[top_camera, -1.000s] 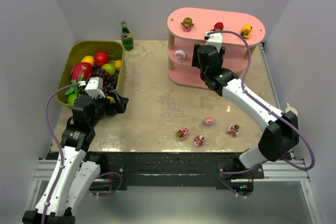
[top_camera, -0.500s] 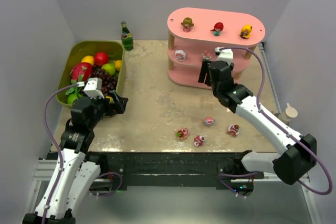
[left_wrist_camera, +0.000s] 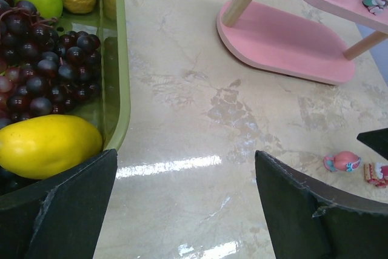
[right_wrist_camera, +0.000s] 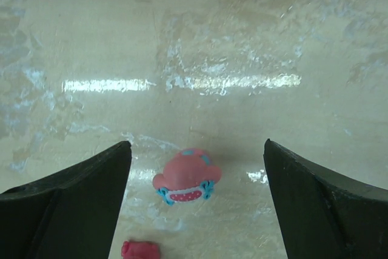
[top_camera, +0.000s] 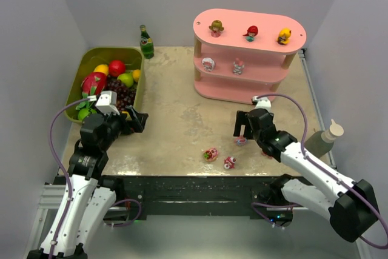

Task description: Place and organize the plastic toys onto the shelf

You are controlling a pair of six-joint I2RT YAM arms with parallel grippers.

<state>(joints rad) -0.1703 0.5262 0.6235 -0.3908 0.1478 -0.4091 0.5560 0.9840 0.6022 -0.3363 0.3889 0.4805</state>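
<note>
The pink three-tier shelf (top_camera: 262, 22) stands at the back right. Its top board holds a brown-haired figurine (top_camera: 216, 27), a red one (top_camera: 251, 31) and a yellow one (top_camera: 284, 35). Its middle tier holds two white-pink figurines (top_camera: 208, 63) (top_camera: 237, 67). My right gripper (top_camera: 241, 128) is open, low over a pink toy with blue trim (right_wrist_camera: 185, 178), which lies on the table below its fingers (right_wrist_camera: 197, 144). Three more toys (top_camera: 211, 154) (top_camera: 230, 162) lie on the table near the front. My left gripper (top_camera: 136, 119) is open and empty (left_wrist_camera: 186, 153) beside the bin.
An olive-green bin (top_camera: 137, 59) of toy fruits, with grapes (left_wrist_camera: 42, 59) and a lemon (left_wrist_camera: 45, 145), sits at the left. A green glass bottle (top_camera: 146, 42) stands behind it. A pale bottle (top_camera: 321, 139) stands at the right table edge.
My right arm has pulled back from the shelf's middle tier, where a figurine now stands, and come down over the pink toy on the table. The left arm has not moved.
</note>
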